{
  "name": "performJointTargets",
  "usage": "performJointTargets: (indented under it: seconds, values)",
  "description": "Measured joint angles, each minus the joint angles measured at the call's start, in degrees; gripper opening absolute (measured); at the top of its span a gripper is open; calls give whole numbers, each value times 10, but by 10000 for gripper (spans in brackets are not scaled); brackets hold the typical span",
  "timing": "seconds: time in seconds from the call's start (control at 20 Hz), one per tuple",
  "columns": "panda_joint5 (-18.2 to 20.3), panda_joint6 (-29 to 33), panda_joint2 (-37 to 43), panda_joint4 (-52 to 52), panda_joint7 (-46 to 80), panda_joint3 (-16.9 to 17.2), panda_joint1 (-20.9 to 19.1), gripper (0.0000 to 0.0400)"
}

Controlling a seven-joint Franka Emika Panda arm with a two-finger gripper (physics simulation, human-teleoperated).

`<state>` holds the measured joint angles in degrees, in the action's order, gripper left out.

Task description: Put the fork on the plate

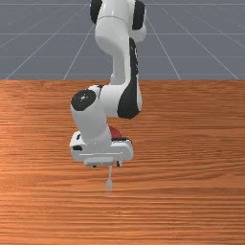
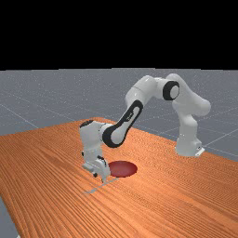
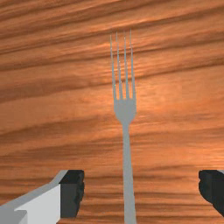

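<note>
The white two-finger hand (image 1: 106, 165) is low over the orange-brown wooden tabletop (image 2: 51, 172), fingers pointing down. Its fingers stand wide apart, with black pads (image 3: 72, 192) facing each other across the handle of the grey metal-looking fork (image 3: 126, 111). In the wrist view, the handle runs between the two pads and touches neither, a little nearer to one than to the other, while the neck and the four slim tines reach out past the fingers.

The fork lies on the tabletop, off the round dark red plate (image 2: 123, 168). In the far view its tines point toward the far view's left and its handle runs toward the plate; the handle's end is close to the rim, though I cannot tell whether they touch. In the front view, the tines point toward the camera, and part of the plate shows behind the hand. The white and grey robot arm (image 1: 112, 31) bends above the tabletop, its last section coming down to the hand.
</note>
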<state>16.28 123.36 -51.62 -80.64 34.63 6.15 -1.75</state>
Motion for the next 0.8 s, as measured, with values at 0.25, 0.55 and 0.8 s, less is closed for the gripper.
performJointTargets:
  seconds: [0.25, 0.55, 0.8]
  values:
    - [-1, 15, -58, 54, 18, 2, 1, 368]
    - [2, 26, -66, 64, 38, 6, 6, 89]
    - [8, 8, -46, 61, 70, 11, 10, 89]
